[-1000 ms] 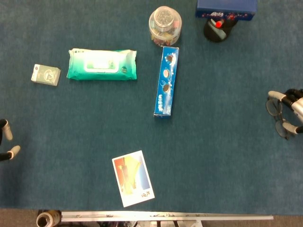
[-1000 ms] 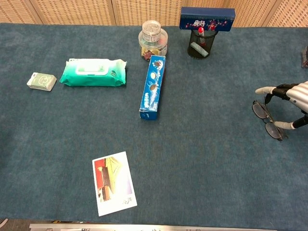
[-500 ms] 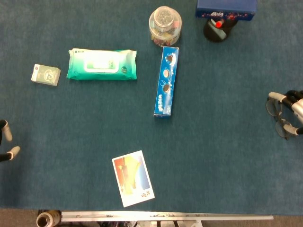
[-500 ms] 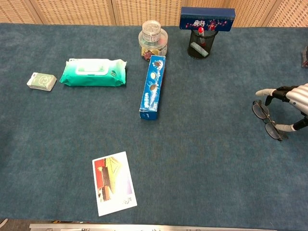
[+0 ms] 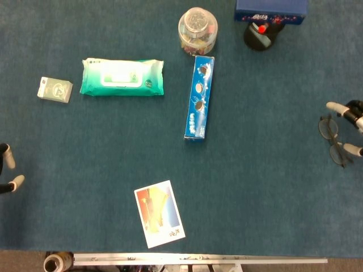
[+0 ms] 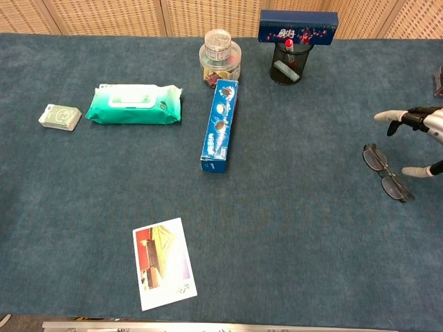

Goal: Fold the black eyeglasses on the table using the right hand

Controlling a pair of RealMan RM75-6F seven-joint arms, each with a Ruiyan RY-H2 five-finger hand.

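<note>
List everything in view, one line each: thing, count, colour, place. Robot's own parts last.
glasses: 1, black, flat on the table near its right edge
wipes pack: 1, green and white, back left
small packet: 1, pale green, left of the wipes pack
biscuit box: 1, blue, centre, lying lengthwise
jar: 1, clear, behind the biscuit box
pen cup: 1, black mesh, back, right of the jar
long box: 1, dark blue, behind the pen cup
postcard: 1, white with red and yellow picture, front
table: 1, blue-green cloth
right hand: 1, black and white, fingers apart, at the glasses, holding nothing
left hand: 1, only fingertips show, left edge of head view
</note>
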